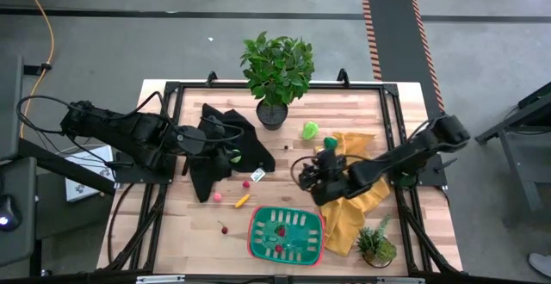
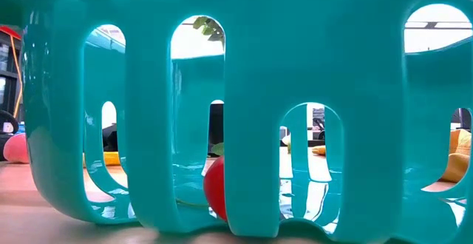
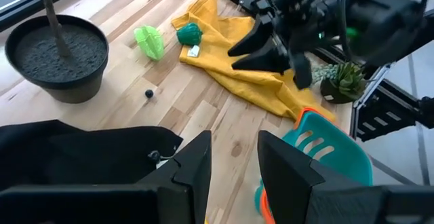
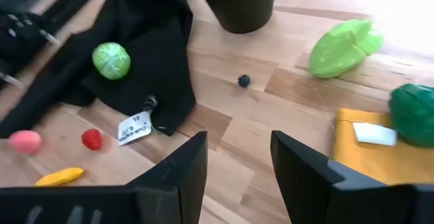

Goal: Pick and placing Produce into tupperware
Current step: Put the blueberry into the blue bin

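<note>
Two red pieces lie in the tupperware [image 1: 287, 232], high view; loose produce remains: lime-green ball [image 1: 233, 156] on black cloth [image 1: 225, 146], pink piece [image 1: 218, 196], yellow piece [image 1: 243, 200].
Low view: teal slotted wall, one red piece [image 2: 213, 187] inside.
Left wrist view: left gripper [image 3: 234, 166] parted, empty, above the black cloth.
Right wrist view: right gripper [image 4: 237, 164] parted, empty, beside yellow cloth [image 4: 380, 157]. Judged: mostly undone.

The wooden counter [image 1: 284, 159] stands on a grey concrete floor [image 1: 172, 52]. A dark ramp with striped orange edges [image 1: 398, 34] lies on the floor behind the counter. An orange cable [image 1: 47, 26] runs over the floor at the left side.
</note>
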